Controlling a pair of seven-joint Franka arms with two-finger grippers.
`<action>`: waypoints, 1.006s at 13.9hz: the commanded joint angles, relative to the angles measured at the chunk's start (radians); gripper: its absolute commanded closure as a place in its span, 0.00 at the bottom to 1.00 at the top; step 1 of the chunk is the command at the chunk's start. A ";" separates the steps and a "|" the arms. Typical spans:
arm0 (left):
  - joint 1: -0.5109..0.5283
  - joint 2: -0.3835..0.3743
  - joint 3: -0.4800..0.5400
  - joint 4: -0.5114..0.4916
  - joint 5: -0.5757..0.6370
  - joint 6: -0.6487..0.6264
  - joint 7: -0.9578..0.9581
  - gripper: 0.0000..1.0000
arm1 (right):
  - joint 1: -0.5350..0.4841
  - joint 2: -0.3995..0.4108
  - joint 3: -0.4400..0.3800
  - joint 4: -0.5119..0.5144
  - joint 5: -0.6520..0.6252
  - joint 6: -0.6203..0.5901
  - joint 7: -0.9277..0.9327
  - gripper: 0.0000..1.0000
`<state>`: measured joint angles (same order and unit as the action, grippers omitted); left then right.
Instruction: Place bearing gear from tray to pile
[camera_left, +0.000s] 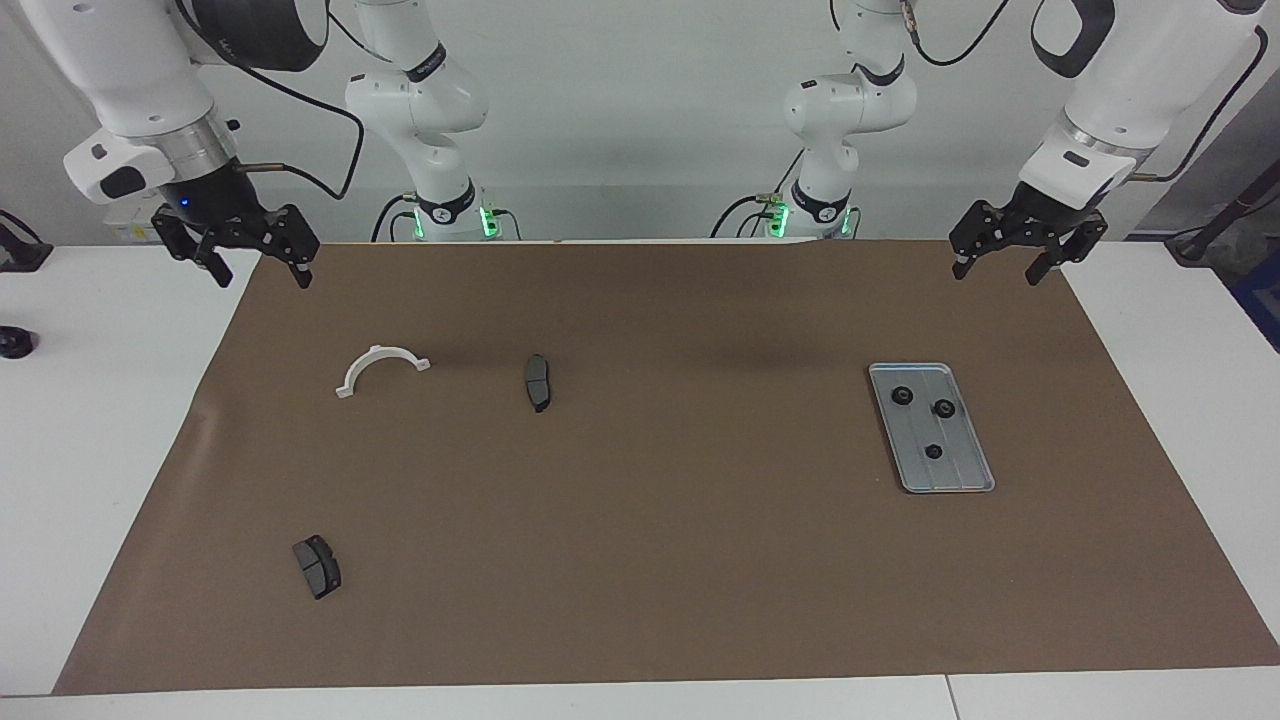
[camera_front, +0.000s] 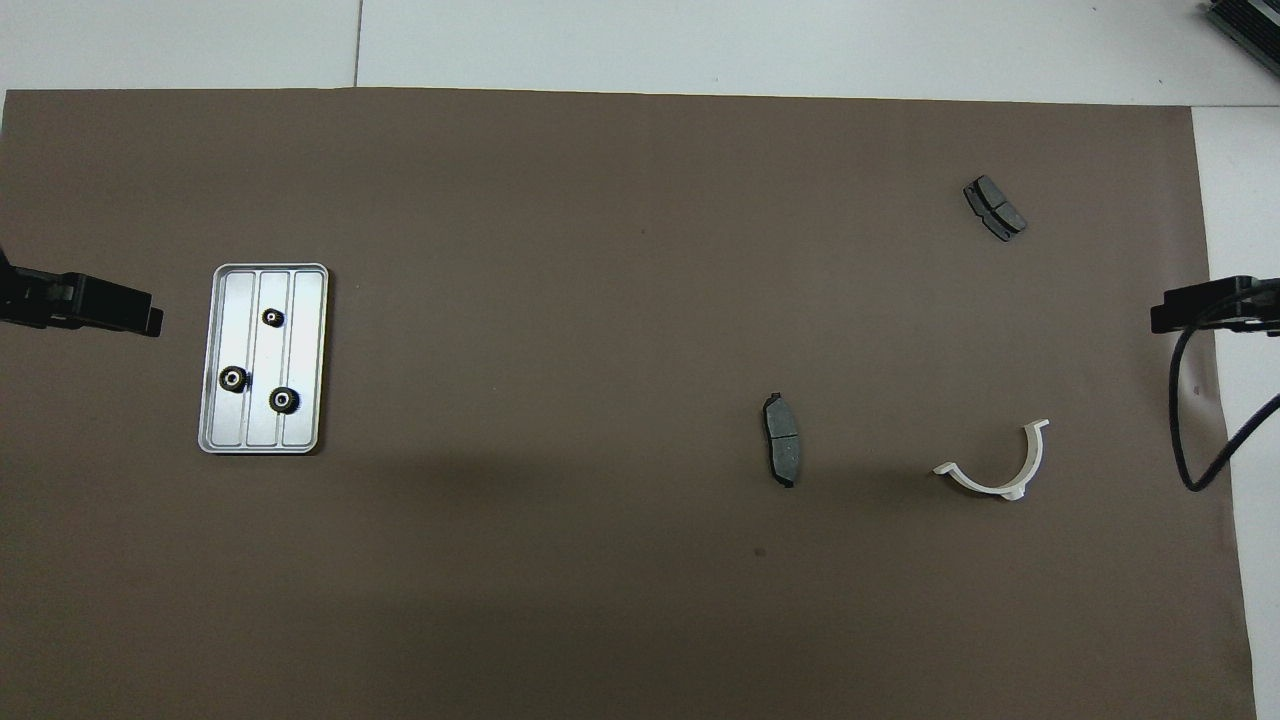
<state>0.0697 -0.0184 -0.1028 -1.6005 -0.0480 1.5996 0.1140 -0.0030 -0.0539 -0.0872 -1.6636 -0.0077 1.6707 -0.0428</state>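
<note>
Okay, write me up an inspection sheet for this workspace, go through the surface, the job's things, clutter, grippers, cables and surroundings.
Surface: brown mat on a white table, lying flat.
Job's things: tray toward the left arm's end, three black gears on it, spaced apart. No gear pile seen on the mat.
Clutter: white half-ring bracket; one brake pad beside it; another brake pad farther from the robots.
Grippers: left gripper open, empty, raised over the mat's edge; right gripper open, empty, raised over the mat's other end. Both arms wait.
Cables: black cable looping off the right arm; one off the left arm.
Surroundings: grey wall; small black object at the table's edge.
</note>
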 joint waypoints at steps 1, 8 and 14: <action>-0.002 -0.021 0.003 -0.013 -0.012 0.003 0.001 0.00 | -0.003 -0.023 0.003 -0.021 -0.009 -0.009 -0.011 0.00; -0.002 -0.067 0.005 -0.146 -0.013 0.162 -0.013 0.00 | -0.003 -0.023 0.003 -0.021 -0.009 -0.009 -0.011 0.00; 0.010 -0.023 0.008 -0.403 -0.012 0.488 -0.033 0.00 | -0.003 -0.023 0.003 -0.021 -0.009 -0.009 -0.011 0.00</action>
<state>0.0719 -0.0448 -0.0947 -1.9196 -0.0480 1.9976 0.0936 -0.0030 -0.0539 -0.0872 -1.6636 -0.0077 1.6707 -0.0428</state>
